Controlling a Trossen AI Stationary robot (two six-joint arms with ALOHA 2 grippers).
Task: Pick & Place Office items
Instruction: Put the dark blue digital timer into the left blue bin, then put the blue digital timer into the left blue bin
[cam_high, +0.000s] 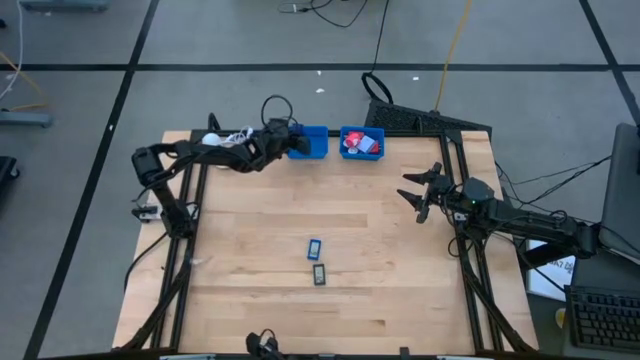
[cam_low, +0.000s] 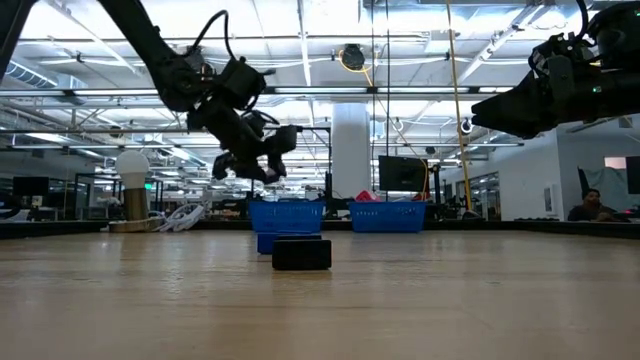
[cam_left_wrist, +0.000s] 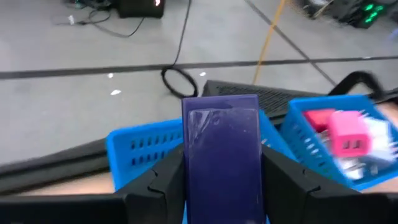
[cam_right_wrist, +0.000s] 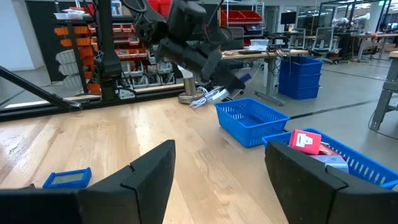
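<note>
My left gripper hangs over the near-left rim of the left blue bin, shut on a dark blue rectangle. The low view shows this gripper well above the table. My right gripper is open and in the air near the table's right side, touching nothing. Two pieces lie flat mid-table: a blue one and a dark one. The right blue bin holds red and pink blocks. My left gripper pinches the dark blue rectangle between its two fingers, one on each long side. Its far end sticks out past the fingertips. The fingers reach in from the table's left, slanting down. The piece is lifted clear above the left bin.
A white ball with a coiled cord lies at the far-left corner beside my left arm. The left bin looks empty in the right wrist view. Bare wood lies between the two pieces and the bins. A person sits in the room beyond.
</note>
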